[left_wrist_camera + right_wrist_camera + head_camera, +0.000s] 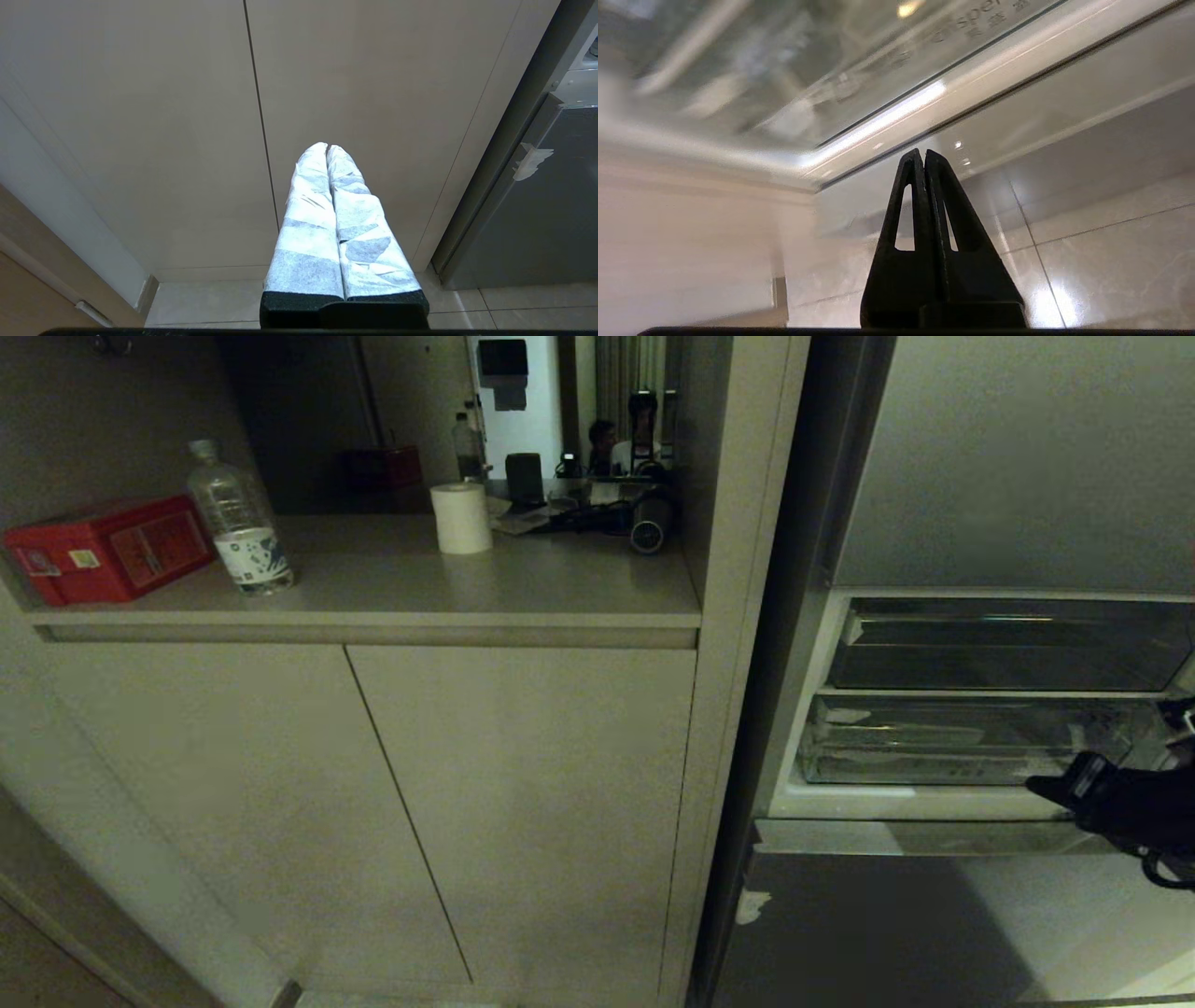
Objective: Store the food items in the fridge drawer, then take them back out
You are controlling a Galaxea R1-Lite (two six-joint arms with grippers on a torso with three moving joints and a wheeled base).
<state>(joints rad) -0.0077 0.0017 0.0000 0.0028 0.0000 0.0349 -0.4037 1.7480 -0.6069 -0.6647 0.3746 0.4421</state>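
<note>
**Right tool at fridge drawer, both tools pressed together**

The right tool [1050, 787] enters at the lower right of the head view, fingers pressed together and holding nothing, just in front of the fridge drawer [934, 742]. The clear drawer sits below a darker bin [999, 644]. No food item is visible. The left tool [327, 148], pressed together, faces the cabinet doors [187, 116].

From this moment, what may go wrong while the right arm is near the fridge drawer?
1. The right gripper is shut and empty near the clear fridge drawer; with closed fingers it probably cannot hook the drawer front.
2. The darker bin sits directly above, so the arm might touch the wrong one.
3. No food item is in view, so nothing is ready to store.
</note>
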